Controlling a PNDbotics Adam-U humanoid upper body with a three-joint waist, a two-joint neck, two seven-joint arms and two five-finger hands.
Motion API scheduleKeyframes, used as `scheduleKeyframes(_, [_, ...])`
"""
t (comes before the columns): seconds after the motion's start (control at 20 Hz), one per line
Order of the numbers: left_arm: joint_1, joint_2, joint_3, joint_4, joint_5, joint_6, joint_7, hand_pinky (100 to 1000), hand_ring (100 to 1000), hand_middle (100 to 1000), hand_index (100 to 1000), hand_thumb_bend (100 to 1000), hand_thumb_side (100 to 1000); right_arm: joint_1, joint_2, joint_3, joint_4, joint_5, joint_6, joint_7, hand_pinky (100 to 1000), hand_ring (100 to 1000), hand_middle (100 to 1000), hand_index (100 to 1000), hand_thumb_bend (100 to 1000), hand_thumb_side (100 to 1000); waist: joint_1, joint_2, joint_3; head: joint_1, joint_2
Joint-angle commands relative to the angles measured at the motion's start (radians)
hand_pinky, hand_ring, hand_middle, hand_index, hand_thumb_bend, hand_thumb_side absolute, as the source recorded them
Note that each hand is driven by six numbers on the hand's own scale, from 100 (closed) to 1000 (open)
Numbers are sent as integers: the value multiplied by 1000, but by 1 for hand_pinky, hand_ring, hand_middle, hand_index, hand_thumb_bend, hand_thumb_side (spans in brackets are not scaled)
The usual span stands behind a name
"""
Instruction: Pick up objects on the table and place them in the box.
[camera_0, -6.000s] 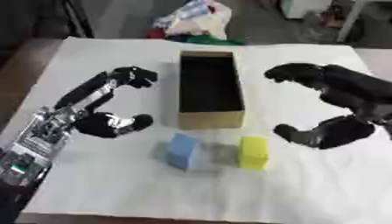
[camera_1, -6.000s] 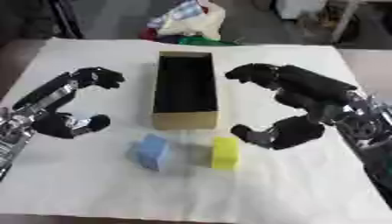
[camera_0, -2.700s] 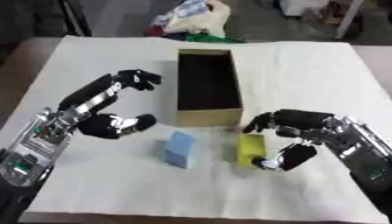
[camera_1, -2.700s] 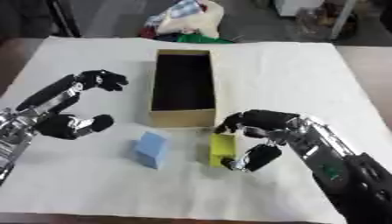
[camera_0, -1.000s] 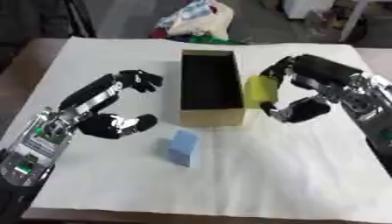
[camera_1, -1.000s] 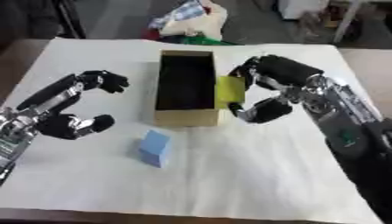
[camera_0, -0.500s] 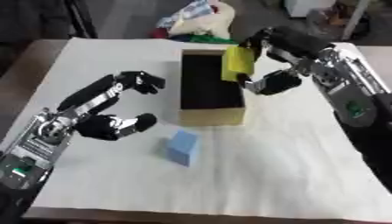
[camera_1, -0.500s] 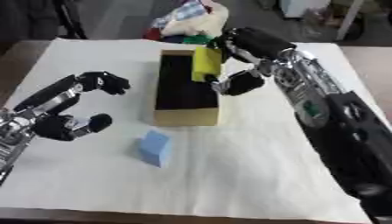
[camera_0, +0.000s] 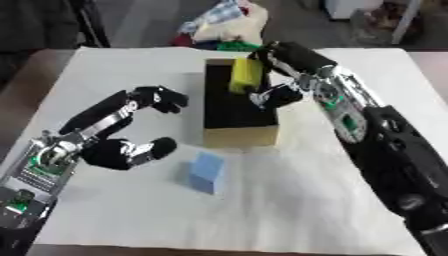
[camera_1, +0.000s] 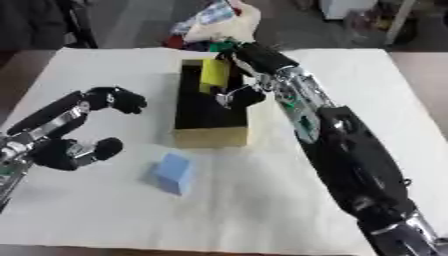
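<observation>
White cloth covers the surface (camera_0: 350, 210), and at its twelve o'clock edge a heap of bags and coloured clutter (camera_0: 223, 27) sits off the cloth. Near the centre stands the box (camera_0: 238, 136), a long open carton with tan walls and a dark inside, running from twelve to six. The right hand (camera_0: 284, 75) hangs over the box's far end, fingers and thumb curled round the yellow block (camera_0: 245, 76), which is held upright above the opening and not yet down inside. The left hand (camera_0: 114, 150) waits at about nine o'clock from the box, fingers bent into a hollow curve with nothing between them. The blue block (camera_0: 208, 172) lies on the cloth at about seven o'clock from the box, just beside its near wall and well apart from either hand. Judging by its plain faces and soft-looking edges, it seems a light foam or plastic piece, stiff enough to keep its shape and not likely to break if dropped; its smooth sides could slip. I would take it across two opposite flat faces near the middle, thumb on one side and fingers on the other. The left hand is the nearer one for that.
</observation>
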Motion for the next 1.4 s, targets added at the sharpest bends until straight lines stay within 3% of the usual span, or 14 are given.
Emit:
scheduleKeyframes(0.05, [-21,1,-3,-14,8,-2,-10,796,781,784,917,469,860,-44,24,-39,63,58,20,-54,770,644,553,695,124,468,6,-11,6,-14,-14])
scheduleKeyframes(0.35, [-26,-5,-9,-12,11,-1,-22,797,781,785,918,465,863,-62,63,-44,149,162,60,-146,801,743,739,878,205,530,10,-8,22,-33,-15])
scheduleKeyframes(0.55, [-25,-5,-9,-12,12,0,-26,797,781,785,919,462,864,-62,73,-36,179,229,56,-138,833,798,819,950,275,557,11,-8,24,-35,-16])
scheduleKeyframes(0.6, [-24,-5,-9,-11,12,0,-26,797,782,785,920,462,864,-62,74,-35,180,245,54,-133,874,859,903,1000,354,583,10,-9,23,-35,-16])
scheduleKeyframes(0.75, [-20,-3,-9,-10,11,0,-29,798,782,786,921,460,865,-62,73,-27,169,295,44,-104,924,933,997,1000,487,650,8,-10,20,-34,-18])
scheduleKeyframes(1.0, [-15,2,-6,-8,8,1,-32,798,782,786,922,459,866,-56,79,-38,131,445,18,-73,941,975,1000,1000,637,756,7,-13,11,-29,-17])
scheduleKeyframes(1.2, [-12,5,-5,-5,5,2,-33,798,782,786,923,457,866,-53,74,-49,96,487,6,-102,942,979,1000,1000,630,753,5,-16,1,-23,-16])
scheduleKeyframes(1.4, [-12,9,-2,-1,-1,1,-33,799,782,785,922,459,865,-43,43,-50,32,404,-9,-146,925,950,1000,1000,545,699,4,-17,-14,-10,-16])
